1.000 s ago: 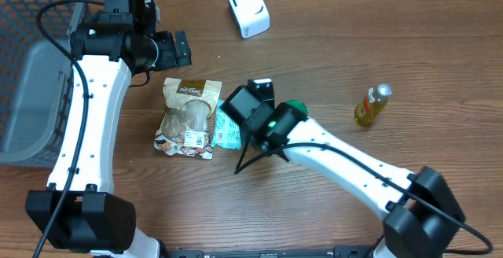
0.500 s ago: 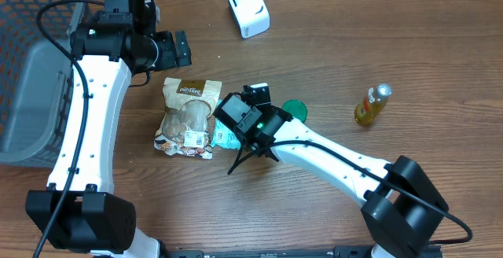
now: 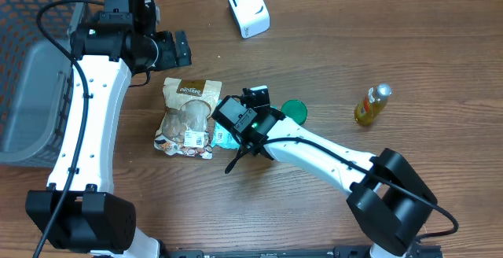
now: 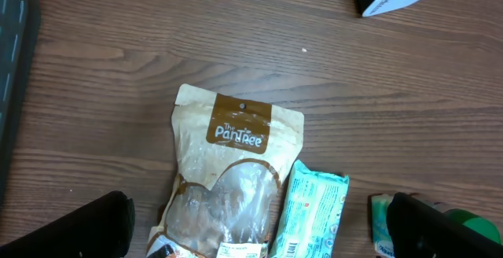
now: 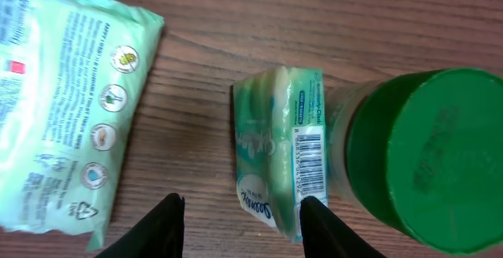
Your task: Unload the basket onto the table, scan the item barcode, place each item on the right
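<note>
Wooden counter, pickup step: right pincer hung apart over a small green packet (barcode up) mid-counter, just beside a green-lidded jar; left pincer gaped empty. Next, likely: close, lift, present it to the white scanner at the far edge.

Bright even light, soft shadows, mostly sharp focus.

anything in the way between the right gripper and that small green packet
Nothing visible between the right gripper and the small green packet. The green-lidded jar sits right beside its barcode edge, crowding one finger.
</note>
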Motion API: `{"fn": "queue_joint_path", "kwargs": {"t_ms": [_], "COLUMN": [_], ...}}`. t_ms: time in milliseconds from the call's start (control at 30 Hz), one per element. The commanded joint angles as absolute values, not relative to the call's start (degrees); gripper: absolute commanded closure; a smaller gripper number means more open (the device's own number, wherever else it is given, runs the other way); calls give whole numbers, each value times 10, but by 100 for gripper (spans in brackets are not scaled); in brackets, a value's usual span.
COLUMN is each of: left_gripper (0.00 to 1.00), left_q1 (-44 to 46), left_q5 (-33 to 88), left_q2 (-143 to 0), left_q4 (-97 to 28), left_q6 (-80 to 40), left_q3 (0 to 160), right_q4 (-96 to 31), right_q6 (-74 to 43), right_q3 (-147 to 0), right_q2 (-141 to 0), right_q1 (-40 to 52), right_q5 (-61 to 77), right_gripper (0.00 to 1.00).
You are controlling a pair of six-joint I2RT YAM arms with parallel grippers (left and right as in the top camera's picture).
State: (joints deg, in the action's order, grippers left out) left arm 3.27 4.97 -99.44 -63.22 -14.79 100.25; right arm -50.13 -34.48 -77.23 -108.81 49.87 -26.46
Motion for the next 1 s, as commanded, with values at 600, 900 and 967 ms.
{"fn": "queue_joint_path", "kwargs": {"t_ms": [600,900,967], "left_gripper": [0,0,0], "left_q1": [31,31,31], "left_q5": [55,56,56], "left_q2": [-995,-995,-995], "left_q4": [-632,-632,-632], "left_q6": [-141,-141,-141], "left_q3": [1010,1010,1010], "right_q4": [-500,-501,-501], "right_q6": [-363,-363,-363], "right_q3": [-771,-771,-771], "right_q2": [-1116,-1116,-1116], "right_q1": [468,469,469], "right_q5": [-280,-274,-273], "right_gripper": [68,87,94]}}
